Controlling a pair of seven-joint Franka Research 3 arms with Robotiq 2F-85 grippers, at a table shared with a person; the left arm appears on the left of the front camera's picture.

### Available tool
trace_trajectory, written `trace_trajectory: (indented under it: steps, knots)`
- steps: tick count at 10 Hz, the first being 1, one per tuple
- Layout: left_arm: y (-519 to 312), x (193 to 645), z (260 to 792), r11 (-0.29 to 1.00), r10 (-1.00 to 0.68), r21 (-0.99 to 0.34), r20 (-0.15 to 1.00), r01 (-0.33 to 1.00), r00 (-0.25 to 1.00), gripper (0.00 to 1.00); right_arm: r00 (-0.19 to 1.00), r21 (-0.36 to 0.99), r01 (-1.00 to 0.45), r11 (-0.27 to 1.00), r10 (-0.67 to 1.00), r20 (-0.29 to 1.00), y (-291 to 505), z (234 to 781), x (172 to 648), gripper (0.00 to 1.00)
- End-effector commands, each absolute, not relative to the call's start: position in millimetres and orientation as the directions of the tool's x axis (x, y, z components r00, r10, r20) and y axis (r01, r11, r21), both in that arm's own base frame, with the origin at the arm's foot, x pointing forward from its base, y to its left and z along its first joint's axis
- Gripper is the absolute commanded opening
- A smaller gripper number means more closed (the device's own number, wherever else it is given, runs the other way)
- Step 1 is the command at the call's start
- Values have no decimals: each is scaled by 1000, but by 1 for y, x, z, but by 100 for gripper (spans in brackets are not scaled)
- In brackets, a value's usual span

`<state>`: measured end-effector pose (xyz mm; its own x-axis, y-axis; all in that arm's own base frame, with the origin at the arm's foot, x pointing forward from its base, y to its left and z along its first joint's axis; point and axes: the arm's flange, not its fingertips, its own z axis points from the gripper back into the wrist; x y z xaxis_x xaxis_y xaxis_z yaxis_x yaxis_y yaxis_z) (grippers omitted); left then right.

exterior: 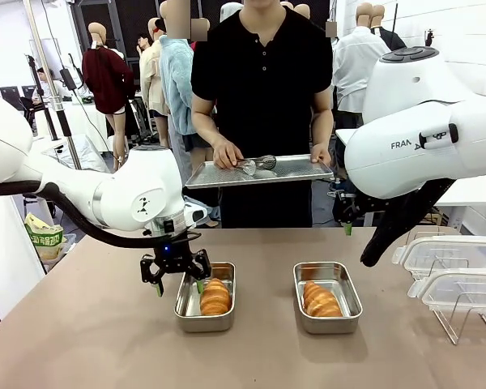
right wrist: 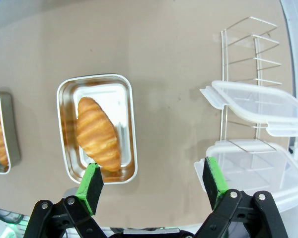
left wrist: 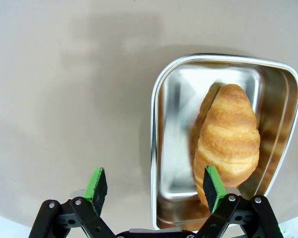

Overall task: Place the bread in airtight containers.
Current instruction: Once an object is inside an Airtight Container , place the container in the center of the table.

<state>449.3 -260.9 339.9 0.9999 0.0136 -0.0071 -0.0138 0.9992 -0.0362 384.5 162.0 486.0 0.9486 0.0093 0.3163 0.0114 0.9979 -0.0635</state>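
Two steel airtight containers stand side by side on the brown table, the left one (exterior: 186, 314) and the right one (exterior: 346, 301). One piece of bread (exterior: 215, 297) lies in the left tin and another (exterior: 321, 300) in the right tin. My left gripper (exterior: 179, 285) hovers open just above the left tin's left rim (left wrist: 155, 148); one pad is over its bread (left wrist: 228, 134), the other over bare table. It holds nothing. My right gripper (right wrist: 151, 178) hangs open high above the table, to the right of the right tin (right wrist: 129, 104) and its bread (right wrist: 97, 131).
Two clear white-rimmed lids (exterior: 449, 255) (exterior: 462, 288) rest on a wire rack (exterior: 470, 324) at the table's right edge; the same lids (right wrist: 258, 101) (right wrist: 253, 168) also appear in the right wrist view. Across the table a person holds a flat steel tray (exterior: 300, 172) with tongs (exterior: 259, 164) on it.
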Motion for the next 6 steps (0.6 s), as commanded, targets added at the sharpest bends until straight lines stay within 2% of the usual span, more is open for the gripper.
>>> trace_trajectory:
  steps: [1, 6]
  knots:
    - [-261, 450, 339, 999, 13, -37, -8, -13, 1000, 100, 949, -66, 10, 998, 11, 315, 163, 485, 384, 100]
    - [-261, 450, 339, 999, 13, -37, -8, -13, 1000, 100, 949, -66, 10, 998, 11, 315, 163, 485, 384, 100]
